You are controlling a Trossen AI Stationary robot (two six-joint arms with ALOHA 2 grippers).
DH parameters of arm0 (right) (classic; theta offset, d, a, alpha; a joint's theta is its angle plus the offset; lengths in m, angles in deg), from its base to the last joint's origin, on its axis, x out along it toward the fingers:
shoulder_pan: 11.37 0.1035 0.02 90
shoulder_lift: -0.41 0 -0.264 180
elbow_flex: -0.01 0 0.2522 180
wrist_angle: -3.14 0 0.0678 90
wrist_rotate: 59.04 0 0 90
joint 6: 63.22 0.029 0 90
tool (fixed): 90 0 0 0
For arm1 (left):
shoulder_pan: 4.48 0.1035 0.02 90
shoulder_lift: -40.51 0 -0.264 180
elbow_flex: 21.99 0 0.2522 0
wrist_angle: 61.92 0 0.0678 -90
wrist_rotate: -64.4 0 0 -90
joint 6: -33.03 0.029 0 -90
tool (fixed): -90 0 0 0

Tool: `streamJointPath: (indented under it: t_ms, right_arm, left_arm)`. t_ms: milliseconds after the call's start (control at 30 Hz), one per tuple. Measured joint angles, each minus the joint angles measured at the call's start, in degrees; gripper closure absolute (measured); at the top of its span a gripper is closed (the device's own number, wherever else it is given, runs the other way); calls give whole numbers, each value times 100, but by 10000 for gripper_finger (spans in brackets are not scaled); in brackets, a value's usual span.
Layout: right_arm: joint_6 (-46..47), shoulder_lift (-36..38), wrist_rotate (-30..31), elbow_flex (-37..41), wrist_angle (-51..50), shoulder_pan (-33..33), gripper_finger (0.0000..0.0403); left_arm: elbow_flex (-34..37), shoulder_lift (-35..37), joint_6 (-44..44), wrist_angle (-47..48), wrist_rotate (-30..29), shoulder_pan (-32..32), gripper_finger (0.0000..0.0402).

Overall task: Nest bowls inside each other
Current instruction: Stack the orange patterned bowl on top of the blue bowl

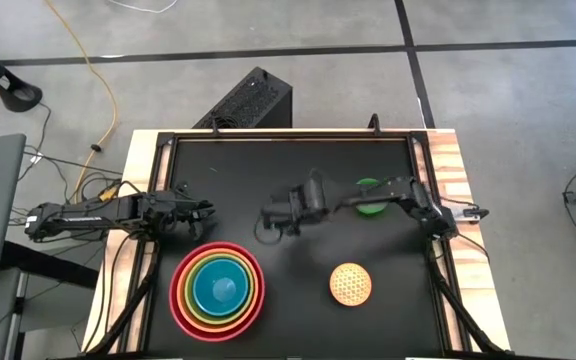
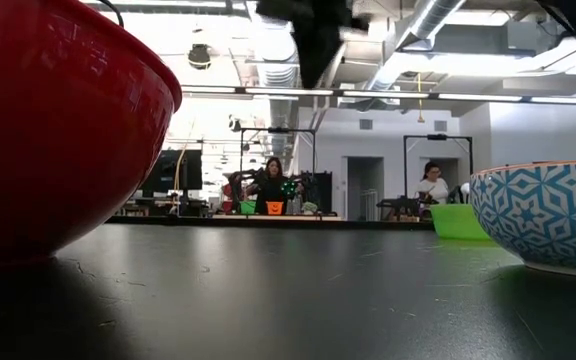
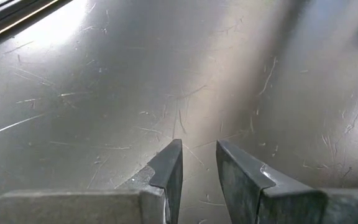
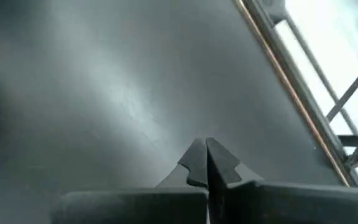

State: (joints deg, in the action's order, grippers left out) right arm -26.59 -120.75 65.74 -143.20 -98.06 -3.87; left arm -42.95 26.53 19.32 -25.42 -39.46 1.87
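Note:
A stack of nested bowls [image 1: 218, 288] stands near the table's front left: red-pink outside, then orange, lime green and blue innermost. In the low view its red wall [image 2: 58, 120] fills the left. The small patterned yellow bowl [image 1: 350, 283] sits alone on its base at front centre-right, and its outer wall [image 2: 548, 215] is blue and white. The smallest bright green bowl [image 1: 370, 199] stands farther back, partly under my right arm. My right gripper [image 1: 266, 217] hangs shut over bare table at the middle, holding nothing. My left gripper [image 1: 206, 210] waits at the left, slightly open and empty.
The black tabletop [image 1: 298, 310] has wooden side rails [image 1: 458, 170]. A dark box [image 1: 248, 100] stands on the floor behind the far edge. People sit at benches in the room beyond [image 2: 273, 185]. Bare table lies between the stack and the patterned bowl.

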Motion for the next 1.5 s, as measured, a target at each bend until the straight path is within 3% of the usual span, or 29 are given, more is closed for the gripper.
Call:
streamJointPath:
  t_ms: [100,233,333,467,600,767,1033,1267,1500]
  right_arm:
    - [-157,541,-492,937,488,-344,400]
    - [356,1449,-896,2646,896,-811,400]
    - [758,2166,-1472,3971,1806,-1045,400]
    - [1473,3150,-2484,5357,2891,-879,391]
    - [2385,3760,-2720,6211,3439,-209,371]
    - [3664,4079,-2723,6516,3286,882,333]
    - [4945,3562,-2489,6509,3192,2136,233]
    - [5101,2898,-2648,6509,3066,2437,159]
    - [4890,2484,-3019,6508,3102,2432,149]
  left_arm:
    - [2,1,0,-7,0,2,315]
    - [0,-14,0,-11,-1,2,315]
    - [2,-31,0,-11,-6,2,315]
    - [2,-35,0,-1,-1,1,315]
    - [2,-35,0,0,-1,0,315]
    - [2,-35,0,0,-1,0,315]
    - [2,-35,0,0,-3,2,315]
    - [2,-35,0,0,-2,1,315]
    - [2,-35,0,0,-3,0,315]
